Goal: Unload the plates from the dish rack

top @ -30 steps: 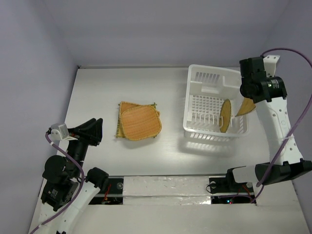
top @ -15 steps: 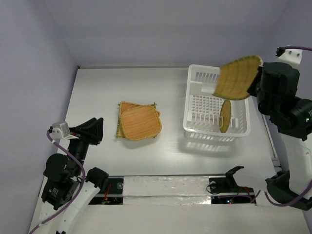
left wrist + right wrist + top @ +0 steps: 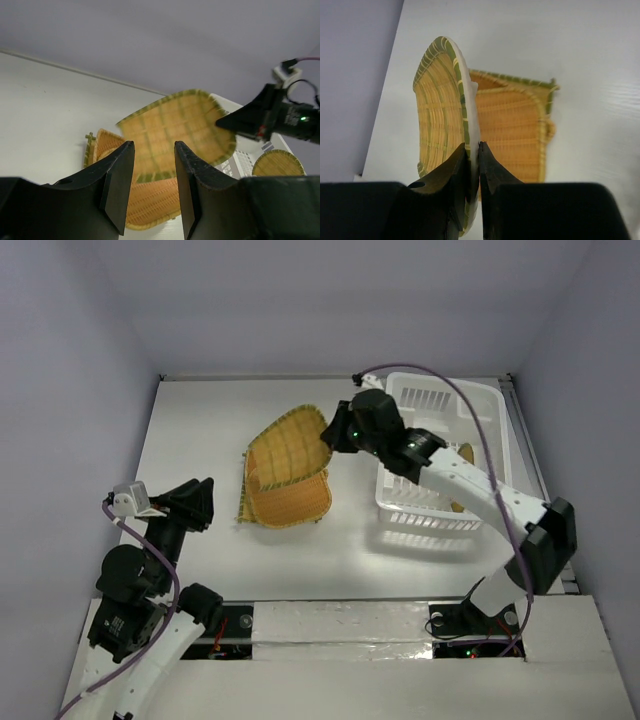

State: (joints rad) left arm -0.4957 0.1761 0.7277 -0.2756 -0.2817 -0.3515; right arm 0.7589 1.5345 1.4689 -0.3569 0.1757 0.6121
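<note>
My right gripper is shut on the rim of a tan plate with a green grid pattern. It holds the plate tilted on edge above the stack of plates lying on the table. In the right wrist view the fingers pinch the plate's rim, with the stack below. The white dish rack stands to the right, and a round plate stands upright in it, partly hidden by my arm. My left gripper is open and empty at the near left.
The left wrist view shows the held plate, the stack, the rack and the round plate beyond my open fingers. Grey walls close in the table at the left, back and right.
My right arm lifted the grid plate out of the rack, then swung it left across the table to above the stack. The left arm has barely moved.
</note>
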